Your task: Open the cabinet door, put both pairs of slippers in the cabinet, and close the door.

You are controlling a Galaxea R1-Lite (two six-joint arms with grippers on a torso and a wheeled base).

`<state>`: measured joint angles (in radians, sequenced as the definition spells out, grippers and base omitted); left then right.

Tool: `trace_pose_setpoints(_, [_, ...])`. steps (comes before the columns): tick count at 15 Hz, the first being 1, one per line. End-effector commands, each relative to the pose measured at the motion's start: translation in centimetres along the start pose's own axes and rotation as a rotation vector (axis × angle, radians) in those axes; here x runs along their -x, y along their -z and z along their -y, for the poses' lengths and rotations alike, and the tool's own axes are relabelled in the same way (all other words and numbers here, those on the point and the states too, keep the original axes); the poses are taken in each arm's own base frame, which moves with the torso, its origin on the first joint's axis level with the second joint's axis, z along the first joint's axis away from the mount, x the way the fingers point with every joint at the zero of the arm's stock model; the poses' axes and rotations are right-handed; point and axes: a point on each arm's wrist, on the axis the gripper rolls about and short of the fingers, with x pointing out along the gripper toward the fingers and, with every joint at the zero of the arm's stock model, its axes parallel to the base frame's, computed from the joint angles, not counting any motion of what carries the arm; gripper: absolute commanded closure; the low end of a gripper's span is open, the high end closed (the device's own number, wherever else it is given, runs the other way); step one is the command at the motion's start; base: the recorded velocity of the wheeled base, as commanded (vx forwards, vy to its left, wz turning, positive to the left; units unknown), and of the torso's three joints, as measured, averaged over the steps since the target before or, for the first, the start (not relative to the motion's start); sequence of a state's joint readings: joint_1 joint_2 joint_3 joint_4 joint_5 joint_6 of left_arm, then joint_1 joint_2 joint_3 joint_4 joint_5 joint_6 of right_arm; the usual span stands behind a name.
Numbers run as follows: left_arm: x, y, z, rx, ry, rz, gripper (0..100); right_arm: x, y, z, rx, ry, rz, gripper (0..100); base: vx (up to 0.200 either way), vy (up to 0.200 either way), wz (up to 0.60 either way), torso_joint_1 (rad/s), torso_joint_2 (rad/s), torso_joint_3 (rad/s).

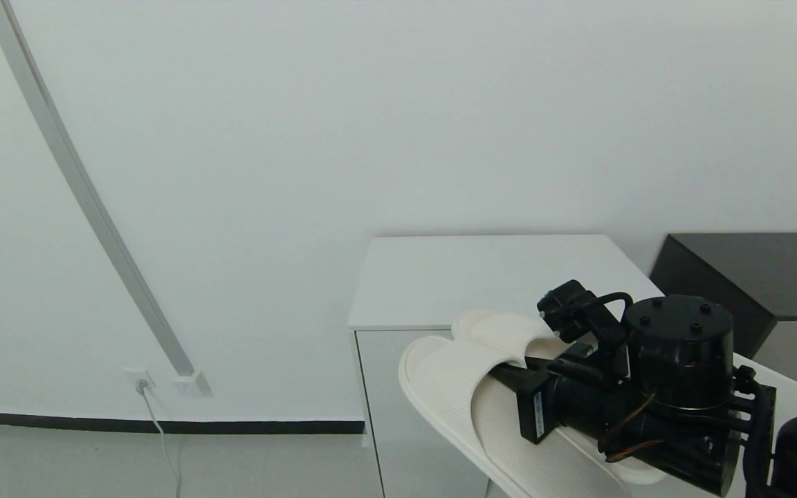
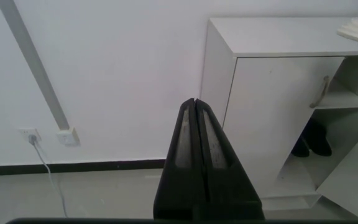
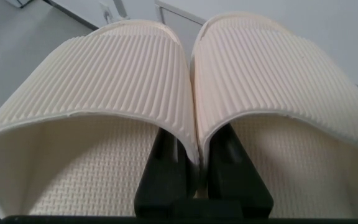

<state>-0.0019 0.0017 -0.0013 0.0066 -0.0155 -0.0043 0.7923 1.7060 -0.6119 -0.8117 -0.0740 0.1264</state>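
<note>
The right hand is clenched on the pair of slippers. Its two fingers reach in under the ribbed straps and pinch the inner edges of both straps together, so the white slippers sit side by side with their toes pointing away from the hand. In the head view the pair is held off the floor, directly in front of the white cabinet, with the toes level with the front edge of its top. Past the hand on the outer side stands a dark cabinet.

The left hand is clenched with nothing in it, its fingers pressed flat together. Ahead of it, and well apart, is the cabinet. One door is shut, and the compartment beside that door stands open, showing a shelf and dark shoes at the bottom. To the other side of this hand, low on the wall, a socket has a cable hanging from it.
</note>
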Motion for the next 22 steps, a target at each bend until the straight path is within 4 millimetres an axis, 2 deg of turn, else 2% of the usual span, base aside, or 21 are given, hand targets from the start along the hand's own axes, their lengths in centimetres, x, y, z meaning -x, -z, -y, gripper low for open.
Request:
trace_pose_setpoints(1, [0.00,-0.01,0.00,0.000,0.002,0.001,100,-0.23,0.25,0.00,0.000,0.002,-0.010,100,0.000,-0.200,0.00,0.012,0.01,0.002])
trace_pose_setpoints(13, [0.00,-0.01,0.00,0.000,0.001,0.001,100,-0.29,0.31,-0.09,0.020,-0.004,-0.002,100,0.000,-0.200,0.00,0.002,0.00,0.001])
trace_pose_setpoints(22, [0.00,-0.01,0.00,0.003,0.001,0.001,100,-0.13,0.52,-0.32,0.025,-0.010,-0.009,100,0.000,0.000,0.00,0.000,0.00,0.000])
